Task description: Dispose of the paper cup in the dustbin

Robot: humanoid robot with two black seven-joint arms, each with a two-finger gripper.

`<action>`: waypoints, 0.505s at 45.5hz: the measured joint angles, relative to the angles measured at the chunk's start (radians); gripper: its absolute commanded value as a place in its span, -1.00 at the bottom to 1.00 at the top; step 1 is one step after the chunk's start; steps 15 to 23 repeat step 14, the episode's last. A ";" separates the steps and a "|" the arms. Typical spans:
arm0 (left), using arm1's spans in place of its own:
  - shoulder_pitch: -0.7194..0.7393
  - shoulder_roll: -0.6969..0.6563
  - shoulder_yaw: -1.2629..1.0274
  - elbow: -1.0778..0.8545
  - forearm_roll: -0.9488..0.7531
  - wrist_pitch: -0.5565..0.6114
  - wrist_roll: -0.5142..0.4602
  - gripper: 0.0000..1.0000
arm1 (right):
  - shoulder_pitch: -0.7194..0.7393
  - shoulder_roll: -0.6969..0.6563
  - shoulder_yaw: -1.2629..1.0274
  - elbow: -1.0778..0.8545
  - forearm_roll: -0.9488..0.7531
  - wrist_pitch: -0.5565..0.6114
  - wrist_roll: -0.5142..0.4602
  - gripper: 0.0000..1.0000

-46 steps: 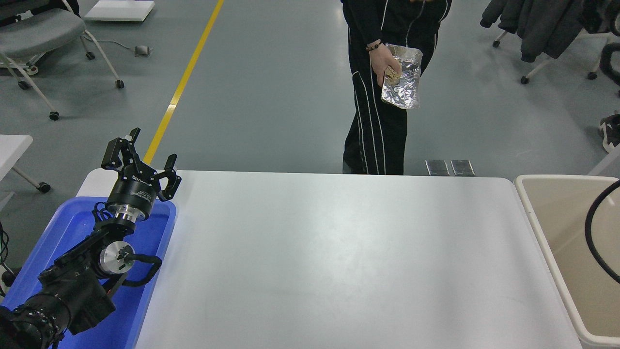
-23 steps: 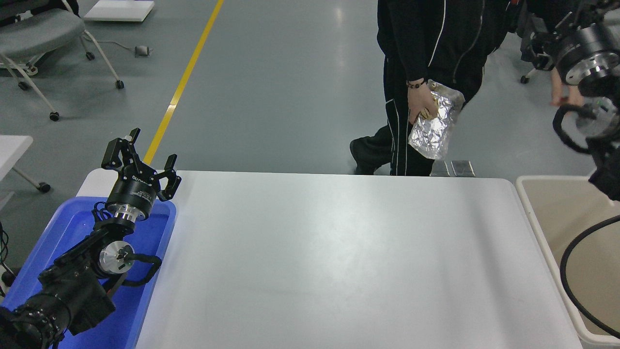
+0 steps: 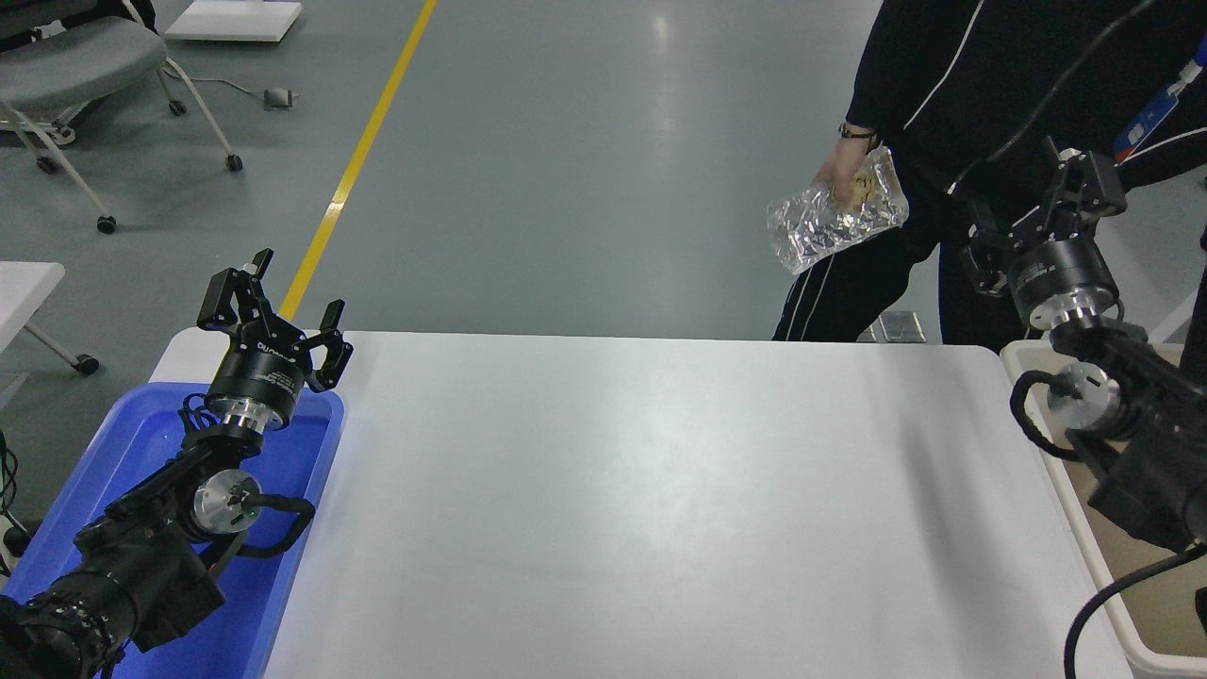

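The paper cup is not in view anywhere on the table or in either gripper. The dustbin (image 3: pixel 1081 514) is the beige bin at the table's right end, partly hidden by my right arm. My right gripper (image 3: pixel 1035 213) is raised over the bin's far left corner, pointing away from me, open and empty. My left gripper (image 3: pixel 273 306) is parked at the lower left over the blue tray, open and empty.
A blue tray (image 3: pixel 304 490) sits at the table's left end under the left arm. A person in dark clothes stands at the far right, just behind my right gripper, holding a crinkled foil bag (image 3: pixel 835 219). Wheeled chairs stand at the far left.
My right arm has swung into view from the right and come down and leftward over the bin's corner. The person has walked right with the foil bag. The left arm has not moved.
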 measured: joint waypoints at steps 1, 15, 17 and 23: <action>0.000 0.000 0.000 0.000 0.000 0.000 0.000 1.00 | -0.005 0.001 0.004 0.005 0.000 0.000 0.000 0.99; 0.000 0.000 0.000 0.000 0.000 0.000 0.000 1.00 | -0.033 -0.007 0.026 0.033 -0.004 -0.001 0.004 0.99; 0.000 0.000 0.000 0.000 0.000 0.000 0.000 1.00 | -0.033 -0.007 0.026 0.033 -0.004 -0.001 0.004 0.99; 0.000 0.000 0.000 0.000 0.000 0.000 0.000 1.00 | -0.033 -0.007 0.026 0.033 -0.004 -0.001 0.004 0.99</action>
